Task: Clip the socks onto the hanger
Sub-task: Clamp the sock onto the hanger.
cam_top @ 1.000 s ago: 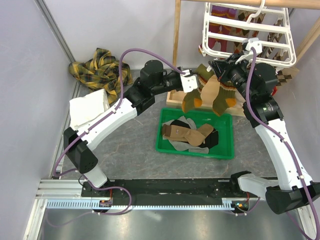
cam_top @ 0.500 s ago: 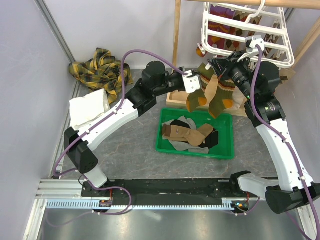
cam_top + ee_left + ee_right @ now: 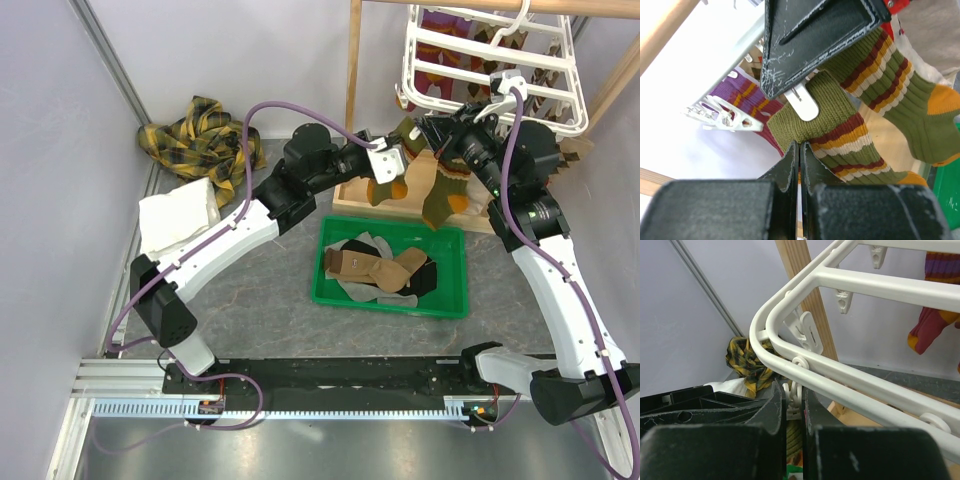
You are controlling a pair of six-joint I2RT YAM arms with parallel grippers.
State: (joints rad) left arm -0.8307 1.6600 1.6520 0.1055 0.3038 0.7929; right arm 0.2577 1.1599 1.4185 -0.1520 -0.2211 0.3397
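- Top external view: my left claw is raised, with the olive sock dangling beside it, above the far rim of the green tray.
- Left wrist view: the left claw is clamped tight on the sock's cuff, only a thin bite at the edge. Risk: any tug pulls the cuff free and the sock drops toward the tray.
- The white clip lies against the cuff. I cannot tell whether the fabric sits between its jaws. Risk: it closes on a mere lip of cloth, or on nothing.
- Right wrist view: my right claw is pinched closed on the clip, under the hanger rail. Risk: my pads slide off the small plastic and it snaps closed early. Pushing could also swing the hanger off line.
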